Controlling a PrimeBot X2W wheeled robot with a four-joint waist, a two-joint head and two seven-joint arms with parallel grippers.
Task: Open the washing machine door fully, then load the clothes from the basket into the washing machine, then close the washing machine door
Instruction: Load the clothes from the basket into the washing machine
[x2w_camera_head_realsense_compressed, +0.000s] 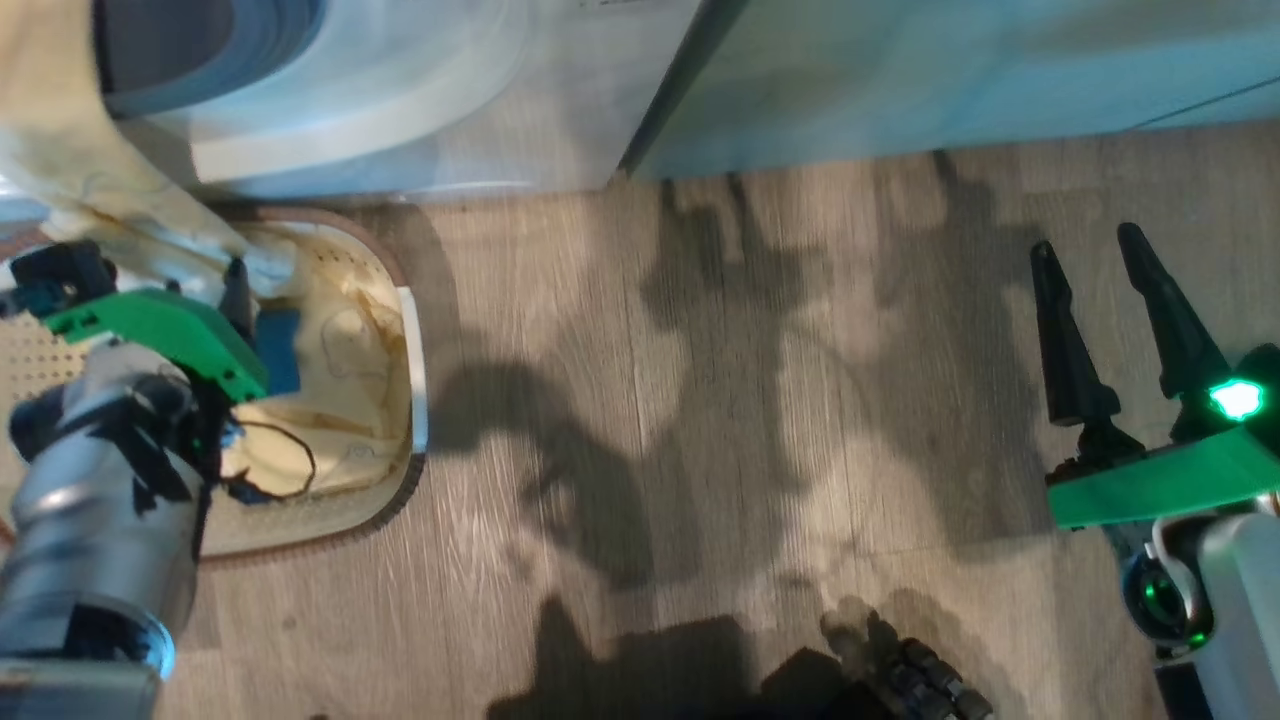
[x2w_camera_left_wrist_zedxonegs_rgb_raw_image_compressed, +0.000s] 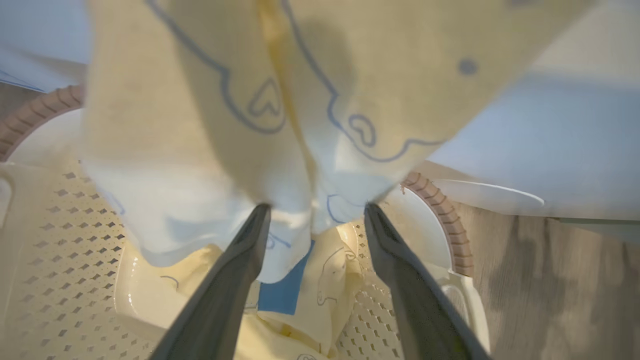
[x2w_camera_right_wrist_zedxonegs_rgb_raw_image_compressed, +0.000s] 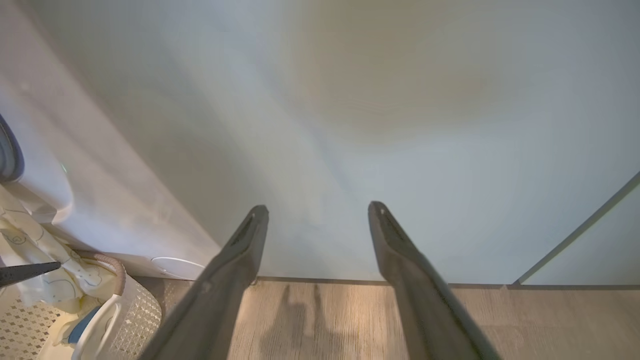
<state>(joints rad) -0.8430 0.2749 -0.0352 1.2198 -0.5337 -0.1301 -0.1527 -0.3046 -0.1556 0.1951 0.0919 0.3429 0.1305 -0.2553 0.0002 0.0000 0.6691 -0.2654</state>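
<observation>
Hovering over the basket's (x2w_camera_left_wrist_zedxonegs_rgb_raw_image_compressed: 50, 240) far edge, my left gripper (x2w_camera_left_wrist_zedxonegs_rgb_raw_image_compressed: 316, 207) stands wide, holding nothing. I should push deep into the hanging bear-print garment (x2w_camera_left_wrist_zedxonegs_rgb_raw_image_compressed: 200, 100) before closing.

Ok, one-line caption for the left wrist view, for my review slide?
Open left tool at the lower edge of pale yellow clothes hanging above the perforated basket.

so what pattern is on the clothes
The clothes are pale yellow with blue outline prints, clearest in the left wrist view.

One basket (x2w_camera_head_realsense_compressed: 392, 300), one washing machine (x2w_camera_head_realsense_compressed: 420, 90)
</observation>
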